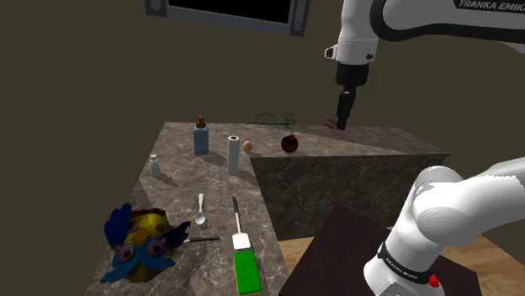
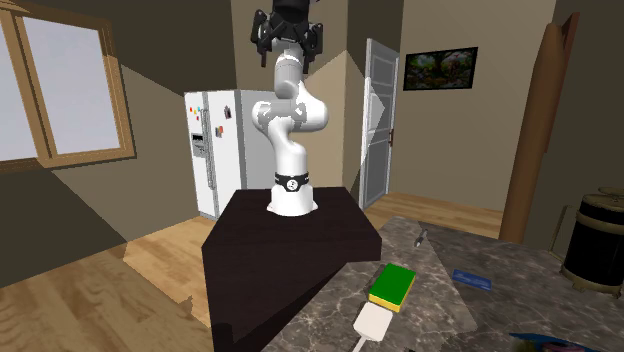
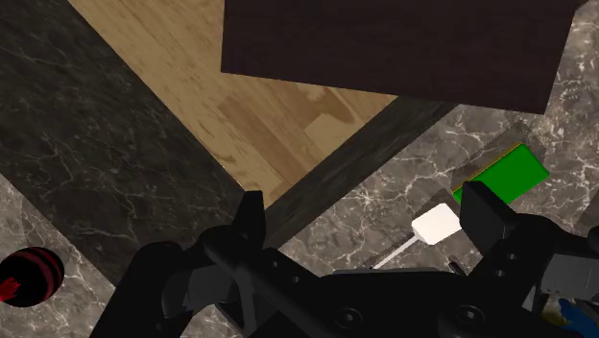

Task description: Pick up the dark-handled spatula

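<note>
The spatula (image 1: 238, 222) lies on the marble counter (image 1: 181, 181) near its front edge, its dark handle pointing away and its white blade (image 1: 241, 241) touching a green sponge (image 1: 246, 269). My gripper (image 1: 342, 113) hangs high above the counter's far right wing, well away from the spatula. In the wrist view the gripper (image 3: 370, 216) is open, its fingers (image 3: 251, 216) apart with nothing between them; far below lie the white blade (image 3: 437, 226) and the sponge (image 3: 504, 175). The second exterior view shows the blade (image 2: 372, 322) beside the sponge (image 2: 393, 285).
On the counter stand a blue bottle (image 1: 201, 137), a white cylinder (image 1: 233, 155) and a small shaker (image 1: 155, 165). A red-black ball (image 1: 289, 144), a spoon (image 1: 200, 210) and a colourful toy (image 1: 139, 244) lie nearby. The dark stand (image 1: 336, 252) adjoins the counter.
</note>
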`<state>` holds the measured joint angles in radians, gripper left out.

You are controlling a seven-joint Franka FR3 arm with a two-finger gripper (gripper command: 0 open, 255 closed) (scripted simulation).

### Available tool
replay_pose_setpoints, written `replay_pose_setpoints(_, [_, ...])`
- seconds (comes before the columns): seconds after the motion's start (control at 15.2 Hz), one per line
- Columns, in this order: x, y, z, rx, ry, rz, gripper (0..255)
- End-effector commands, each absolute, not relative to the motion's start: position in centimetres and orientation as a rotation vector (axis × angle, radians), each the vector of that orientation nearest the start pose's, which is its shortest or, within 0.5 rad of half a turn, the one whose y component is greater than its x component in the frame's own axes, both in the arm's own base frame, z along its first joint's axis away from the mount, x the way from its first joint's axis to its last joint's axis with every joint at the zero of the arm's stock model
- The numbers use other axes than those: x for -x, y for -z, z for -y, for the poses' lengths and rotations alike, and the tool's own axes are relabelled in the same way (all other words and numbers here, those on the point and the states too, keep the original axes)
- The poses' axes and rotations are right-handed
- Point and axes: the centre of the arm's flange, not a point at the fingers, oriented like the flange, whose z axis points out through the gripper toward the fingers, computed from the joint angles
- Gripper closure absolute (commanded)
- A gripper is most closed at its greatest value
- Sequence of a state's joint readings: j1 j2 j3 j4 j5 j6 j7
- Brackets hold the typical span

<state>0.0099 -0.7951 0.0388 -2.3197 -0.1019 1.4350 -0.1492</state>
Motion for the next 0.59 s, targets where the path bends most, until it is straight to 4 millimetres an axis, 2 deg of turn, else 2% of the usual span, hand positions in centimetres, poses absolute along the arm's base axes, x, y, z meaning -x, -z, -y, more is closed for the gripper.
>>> replay_pose_setpoints(0.0, [-29.0, -60.0, -0.6, 3.249, -0.158, 0.286, 0])
replay_pose_setpoints(0.53, [-32.5, -50.8, -3.6, 3.246, -0.108, 0.007, 0])
